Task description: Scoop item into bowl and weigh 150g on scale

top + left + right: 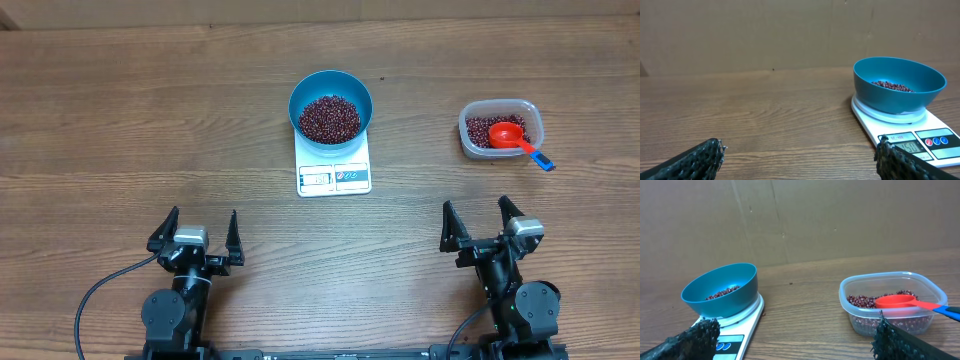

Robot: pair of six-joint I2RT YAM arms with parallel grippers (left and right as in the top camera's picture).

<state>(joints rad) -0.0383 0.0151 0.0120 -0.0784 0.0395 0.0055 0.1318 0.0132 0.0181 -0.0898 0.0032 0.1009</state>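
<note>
A loose heap of small dark red-brown beans [329,118] covers the bottom of the round, deep, bright blue bowl [297,98], which sits on the platform of the small flat white rectangular kitchen scale [334,177]. The scale's grey display window [906,147] and buttons face the arms. Digits show in the window, but the left wrist view blurs them and partly hides them behind a finger. The bowl and scale lie on the wooden tabletop [120,120], ahead of the left jaws and off to their right, and ahead of the right jaws and off to their left, well apart from both. More of the same beans [482,130] lie in a clear rounded-rectangular plastic tub [536,122], ahead of the right jaws and slightly to their right. A bright red plastic measuring scoop [507,135] rests in the tub on those beans, its blue-tipped handle [542,160] sticking out over the rim. The left jaws and the right jaws both stand wide open near the tabletop's near edge, holding nothing.
</note>
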